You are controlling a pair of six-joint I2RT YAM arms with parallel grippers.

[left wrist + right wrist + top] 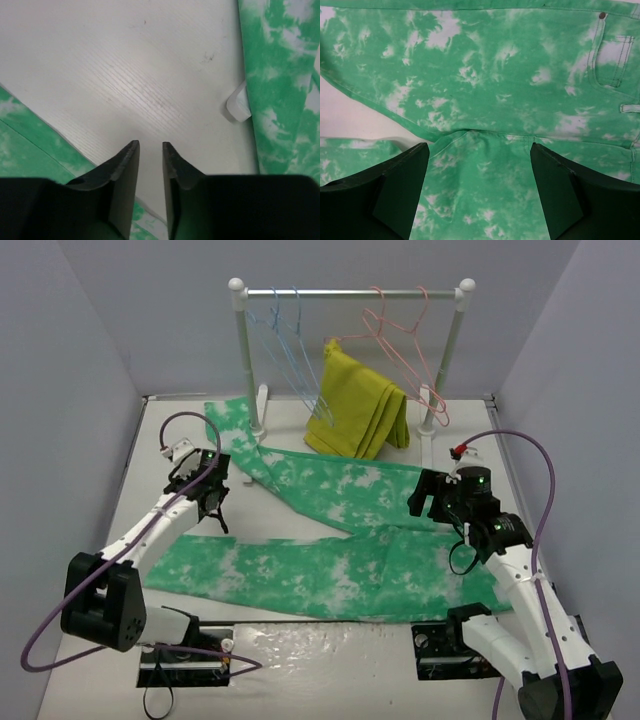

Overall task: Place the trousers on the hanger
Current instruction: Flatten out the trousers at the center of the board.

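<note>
The green, white-blotched trousers [330, 570] lie flat on the white table, waist at the right, one leg running to the back left and the other to the front left. My left gripper [212, 502] hovers over the bare table between the two legs. In the left wrist view it [150, 146] is empty, jaws only narrowly apart, with cloth [280, 75] on either side. My right gripper [430, 508] is wide open over the crotch and waist area; in the right wrist view it [479, 146] holds nothing above the trousers [485, 75]. Two light-blue hangers [290, 350] hang on the rack's left.
A white rack [350, 292] stands at the back with pink hangers [405, 340] on its right and a mustard-yellow folded garment [355, 405] below. One trouser leg passes the rack's left foot. A small white piece [239, 105] lies at the cloth's edge. Grey walls enclose the table.
</note>
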